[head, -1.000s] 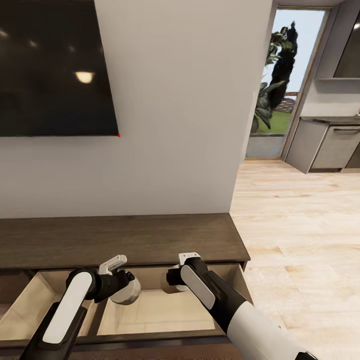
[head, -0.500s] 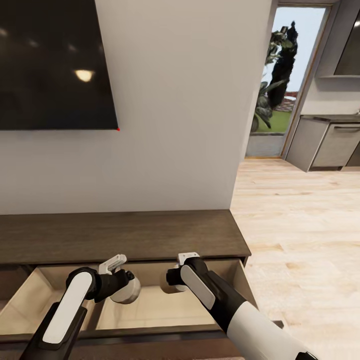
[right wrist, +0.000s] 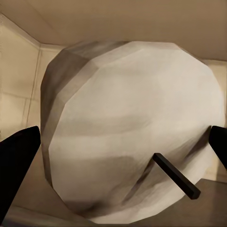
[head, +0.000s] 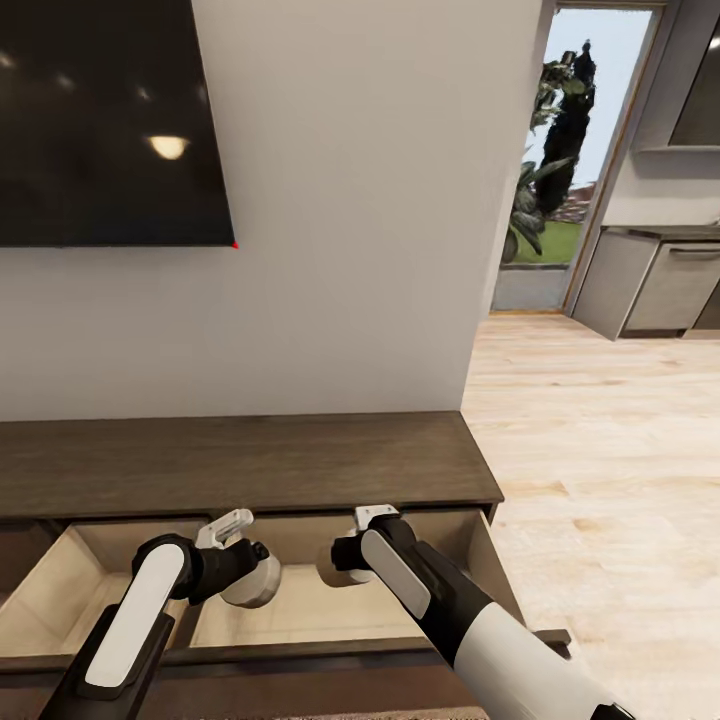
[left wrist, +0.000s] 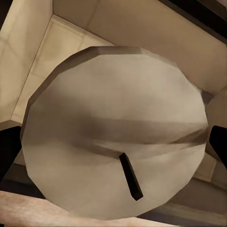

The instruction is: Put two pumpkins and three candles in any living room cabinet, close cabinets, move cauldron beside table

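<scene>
Head view: high up, facing forward and down at a white wall (head: pixel 350 200), over both arms toward the cabinet (head: pixel 250 470) with its pulled-out drawer (head: pixel 300 610); dark screen (head: pixel 110 120) upper left, doorway and wooden floor (head: pixel 600 450) off to the right. Left wrist view: extremely close, aimed along the left tool (left wrist: pixel 113 151) at the flat end of a candle (left wrist: pixel 113 118), tan drawer walls behind. Right wrist view: equally close, aimed along the right tool (right wrist: pixel 118 156) at another candle (right wrist: pixel 137 123), tan drawer corner behind. Shared by all three: the drawer's pale interior and the two candles, small in the head view at (head: pixel 252 585) and (head: pixel 328 572).
</scene>
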You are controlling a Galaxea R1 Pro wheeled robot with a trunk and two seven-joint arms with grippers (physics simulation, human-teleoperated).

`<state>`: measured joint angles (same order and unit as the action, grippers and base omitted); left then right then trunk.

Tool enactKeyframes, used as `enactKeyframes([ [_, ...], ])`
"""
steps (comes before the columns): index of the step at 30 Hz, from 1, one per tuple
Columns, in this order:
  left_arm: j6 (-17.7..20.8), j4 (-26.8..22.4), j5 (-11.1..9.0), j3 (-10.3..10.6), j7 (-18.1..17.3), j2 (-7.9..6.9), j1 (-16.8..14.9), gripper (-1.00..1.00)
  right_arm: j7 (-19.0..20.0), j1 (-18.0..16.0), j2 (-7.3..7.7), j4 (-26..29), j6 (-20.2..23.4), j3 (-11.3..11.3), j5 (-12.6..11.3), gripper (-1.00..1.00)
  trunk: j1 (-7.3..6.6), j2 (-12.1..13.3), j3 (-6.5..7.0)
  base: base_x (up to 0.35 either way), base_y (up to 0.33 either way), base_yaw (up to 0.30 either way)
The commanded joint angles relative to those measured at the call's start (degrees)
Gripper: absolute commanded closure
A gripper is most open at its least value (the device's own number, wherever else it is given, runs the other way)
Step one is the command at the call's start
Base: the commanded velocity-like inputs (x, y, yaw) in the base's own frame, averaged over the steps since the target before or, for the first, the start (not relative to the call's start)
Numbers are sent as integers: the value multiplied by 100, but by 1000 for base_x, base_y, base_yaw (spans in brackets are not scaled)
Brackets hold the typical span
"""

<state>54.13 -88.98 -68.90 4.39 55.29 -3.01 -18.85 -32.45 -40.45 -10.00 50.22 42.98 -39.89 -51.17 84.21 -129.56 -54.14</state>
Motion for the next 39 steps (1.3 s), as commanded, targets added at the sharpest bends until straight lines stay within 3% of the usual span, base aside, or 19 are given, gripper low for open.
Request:
enactKeyframes([
  [1,1,-6,-54,6,60,-2,-5,100,-47,-6,0,5,0,-11,-51,100,21,-44,-24,0,0,7],
  [8,1,-6,-52,7,63,-2,-5,100,-31,-6,0,5,6,-11,-51,100,175,-325,-149,0,0,118],
  [19,1,-6,-57,17,60,2,-5,100,-32,-6,0,5,8,-11,-52,100,175,-325,-149,2,0,18],
  [39,1,-6,-58,20,52,3,-5,100,-29,-6,0,5,8,-10,-51,100,175,-325,-149,152,-5,0],
])
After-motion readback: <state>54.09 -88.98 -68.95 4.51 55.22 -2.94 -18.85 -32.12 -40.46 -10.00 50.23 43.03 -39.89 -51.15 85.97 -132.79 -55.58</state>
